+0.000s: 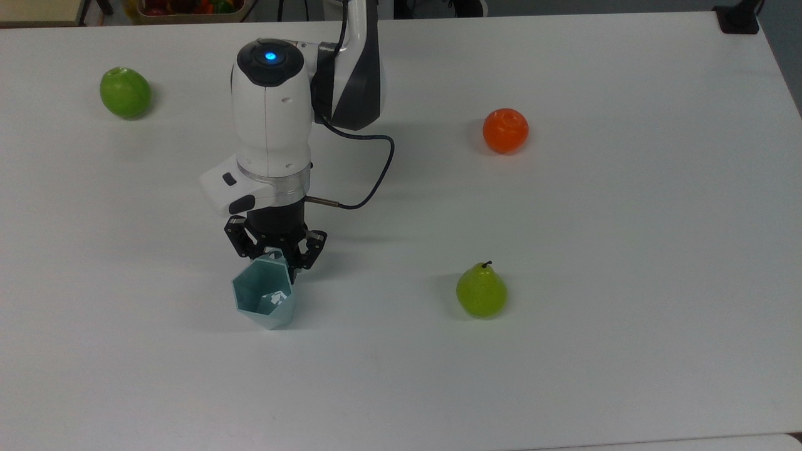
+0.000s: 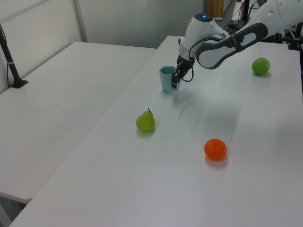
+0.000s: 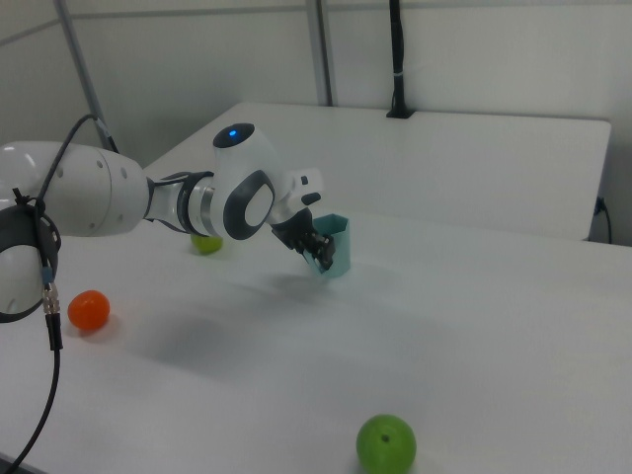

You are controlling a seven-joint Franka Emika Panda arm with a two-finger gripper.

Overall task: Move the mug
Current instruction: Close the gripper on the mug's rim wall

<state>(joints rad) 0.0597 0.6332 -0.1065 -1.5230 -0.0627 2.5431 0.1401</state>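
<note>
On the white worktop [image 1: 564, 351], toward the top view's lower left of centre, the mug [image 1: 263, 294] stood upright with its hexagonal mouth open upward, its small holed tab turned toward the arm. The fingers [image 1: 276, 255] came down at a slant at that tab side: in the top view one black finger [image 1: 240, 245] sat at the top view's left of the tab and the other [image 1: 308, 253] at the top view's right, so the tab and the adjoining rim lay between them and the bulk of the mug lay just beyond the tips, toward the top view's bottom edge. The gap looked narrow, little wider than the tab itself; the fingers appeared drawn in close on it, but whether they actually pressed the plastic could not be told. In the left view the fingers [image 2: 176, 80] were at the mug's [image 2: 166, 78] right-hand wall, low against it; the right view showed the fingers [image 3: 316, 249] at the near-left side of the mug [image 3: 336, 245]. Judgement: grasp being set on the tab, lift not yet begun, since the mug's base was flat on the worktop. A green pear [image 1: 480, 292], an orange [image 1: 505, 130] and a green apple [image 1: 124, 93] lay well apart from it.
</note>
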